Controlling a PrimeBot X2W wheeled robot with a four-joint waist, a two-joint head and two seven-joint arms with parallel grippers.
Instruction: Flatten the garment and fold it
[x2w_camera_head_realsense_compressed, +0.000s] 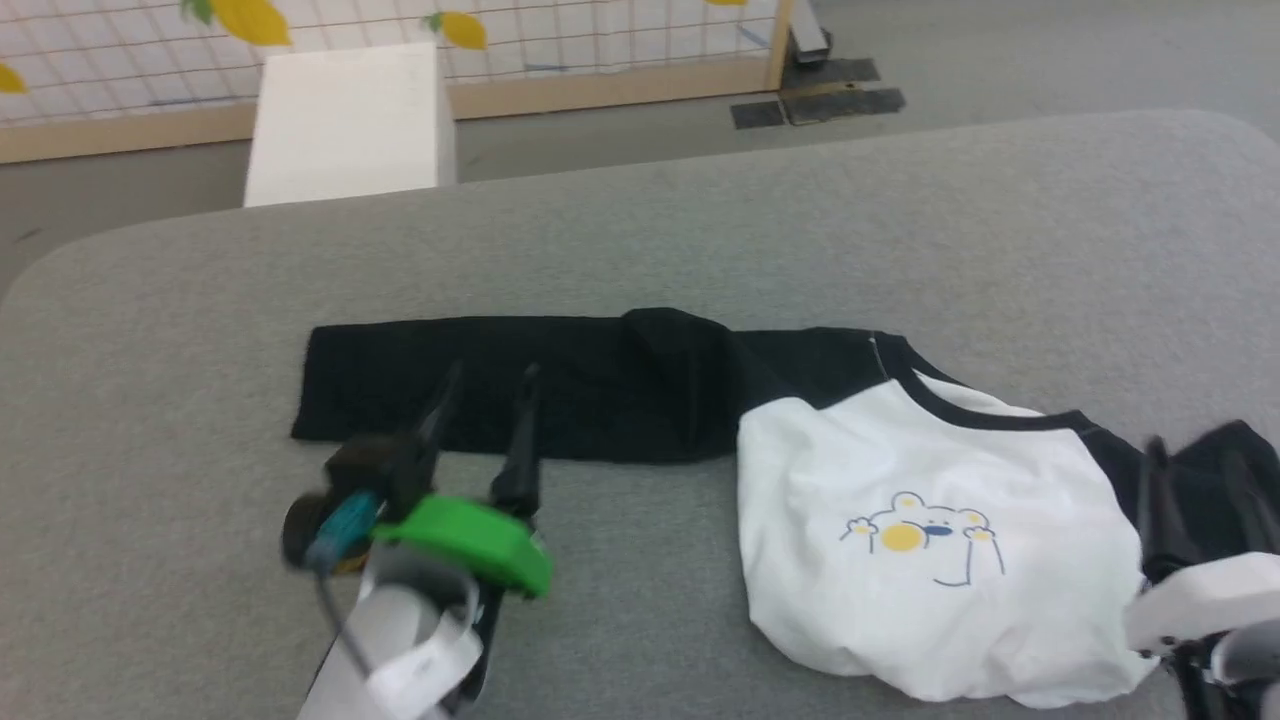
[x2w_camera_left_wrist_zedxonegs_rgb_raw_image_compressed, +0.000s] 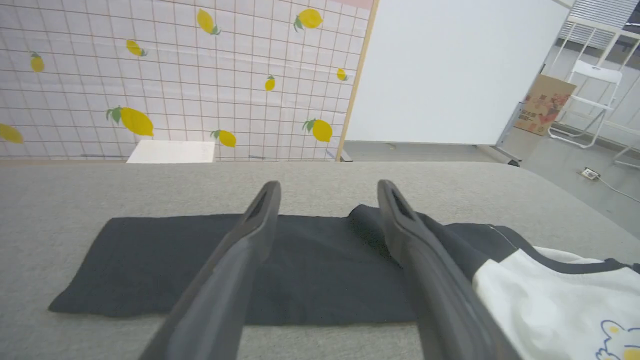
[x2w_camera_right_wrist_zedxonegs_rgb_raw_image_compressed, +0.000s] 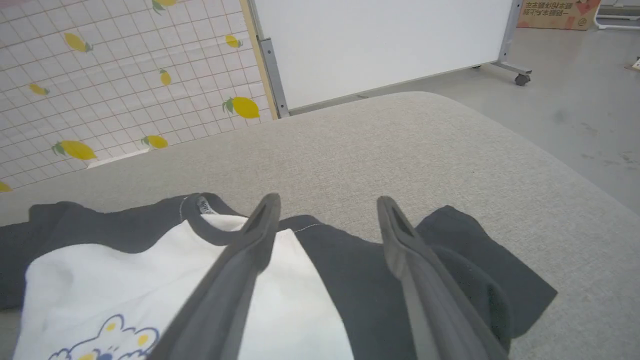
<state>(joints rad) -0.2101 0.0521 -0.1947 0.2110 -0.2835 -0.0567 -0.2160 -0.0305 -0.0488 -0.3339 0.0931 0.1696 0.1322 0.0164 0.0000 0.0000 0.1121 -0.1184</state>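
Observation:
The garment (x2w_camera_head_realsense_compressed: 900, 460) lies face up on the grey table (x2w_camera_head_realsense_compressed: 700, 230), its white body rumpled and the cartoon print (x2w_camera_head_realsense_compressed: 925, 535) showing. One black sleeve (x2w_camera_head_realsense_compressed: 400, 385) lies flat and straight out to the left. The other black sleeve (x2w_camera_right_wrist_zedxonegs_rgb_raw_image_compressed: 465, 260) is bunched at the right. My left gripper (x2w_camera_head_realsense_compressed: 492, 375) is open over the flat sleeve (x2w_camera_left_wrist_zedxonegs_rgb_raw_image_compressed: 150, 265), nothing between its fingers. My right gripper (x2w_camera_head_realsense_compressed: 1195, 460) is open above the shoulder and bunched sleeve; in its wrist view the gripper (x2w_camera_right_wrist_zedxonegs_rgb_raw_image_compressed: 327, 200) holds nothing.
Beyond the table's far edge stand a white block (x2w_camera_head_realsense_compressed: 345, 120) and a lemon-print grid screen (x2w_camera_left_wrist_zedxonegs_rgb_raw_image_compressed: 175, 75). A white board on wheels (x2w_camera_right_wrist_zedxonegs_rgb_raw_image_compressed: 380, 45), a cardboard box (x2w_camera_left_wrist_zedxonegs_rgb_raw_image_compressed: 545, 102) and a white chair (x2w_camera_left_wrist_zedxonegs_rgb_raw_image_compressed: 590, 100) stand on the floor to the right.

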